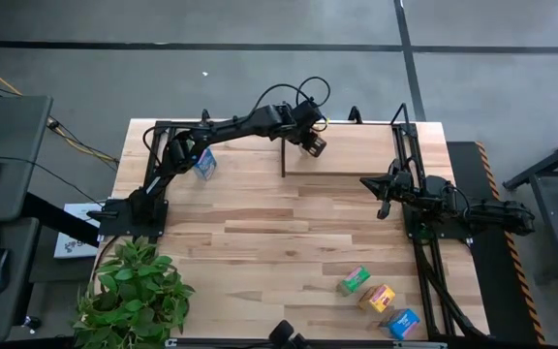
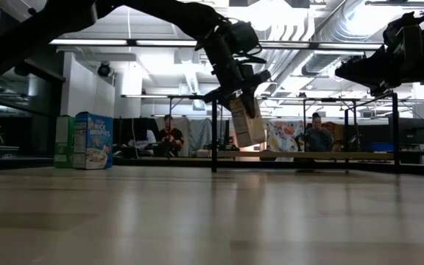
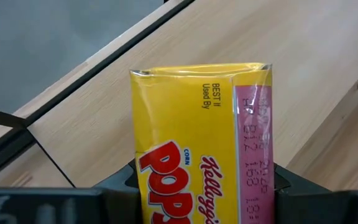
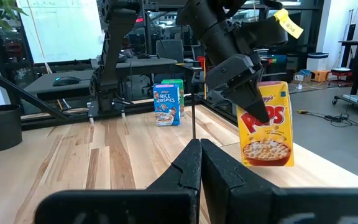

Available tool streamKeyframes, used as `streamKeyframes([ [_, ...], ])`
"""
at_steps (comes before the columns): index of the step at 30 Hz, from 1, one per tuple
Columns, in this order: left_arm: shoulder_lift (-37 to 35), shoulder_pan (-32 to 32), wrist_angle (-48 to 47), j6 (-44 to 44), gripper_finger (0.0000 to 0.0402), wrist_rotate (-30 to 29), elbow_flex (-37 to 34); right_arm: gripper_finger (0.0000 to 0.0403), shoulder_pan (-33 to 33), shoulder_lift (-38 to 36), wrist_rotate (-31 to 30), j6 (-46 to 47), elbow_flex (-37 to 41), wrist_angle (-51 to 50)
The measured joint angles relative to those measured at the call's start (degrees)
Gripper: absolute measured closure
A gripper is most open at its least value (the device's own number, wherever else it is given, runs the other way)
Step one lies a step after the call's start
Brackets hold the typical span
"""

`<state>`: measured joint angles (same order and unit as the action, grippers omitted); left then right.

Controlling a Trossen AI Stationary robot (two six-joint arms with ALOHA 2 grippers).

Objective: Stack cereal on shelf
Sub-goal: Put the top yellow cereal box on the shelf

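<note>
— Where is your left tool (image 1: 314, 144) right now?

— You have it above the left end of the low black metal-tube shelf with the light wooden board (image 1: 356, 155), at the far edge of the striped wooden desk (image 1: 260, 252). Its fingers pinch a small yellow cardboard cereal box (image 4: 266, 124) by the sides, and the box hangs tilted in the air above the board.

— And your right tool (image 1: 384, 206)?

— It waits near the desk's right edge, just in front of the shelf's right end, fingers pressed together on nothing.

— Where are the other boxes?

— A blue cardboard box (image 1: 205, 162) and a green one (image 4: 176, 94) behind it stand by the far left corner. Near the front right corner you see a green box (image 1: 354, 281), a yellow-orange box (image 1: 377, 298) and a blue box (image 1: 404, 323) in a slanted row, close together.
</note>
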<state>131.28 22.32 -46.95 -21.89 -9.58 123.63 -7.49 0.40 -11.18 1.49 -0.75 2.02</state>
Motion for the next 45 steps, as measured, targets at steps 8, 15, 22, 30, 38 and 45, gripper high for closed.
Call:
streamKeyframes([
  [8, -0.1, 1.3, -5.3, -0.5, 0.0254, -1.0, 0.0, 0.0402, 0.0, 0.0, 0.0, 0.0, 0.0, 0.0],
  [15, -0.1, 1.3, -9.0, 0.0, 0.0254, -6.1, 0.0, 0.0402, 0.0, 0.0, 0.0, 0.0, 0.0, 0.0],
  [22, -0.1, 1.7, -10.8, 0.0, 0.0254, -6.8, 0.0, 0.0402, 0.0, 0.0, 0.0, 0.0, 0.0, 0.0],
  [30, -0.1, 1.7, -10.8, 1.7, 0.0254, -7.5, 0.0, 0.0402, 0.0, 0.0, 0.0, 0.0, 0.0, 0.0],
  [38, -0.1, 1.7, -10.5, 4.2, 0.0254, -7.6, 0.0, 0.0402, 0.0, 0.0, 0.0, 0.0, 0.0, 0.0],
  [45, -0.9, 1.7, -10.9, 5.9, 0.0217, -7.5, -0.1, 0.0402, 0.0, 0.0, 0.0, 0.0, 0.0, 0.0],
])
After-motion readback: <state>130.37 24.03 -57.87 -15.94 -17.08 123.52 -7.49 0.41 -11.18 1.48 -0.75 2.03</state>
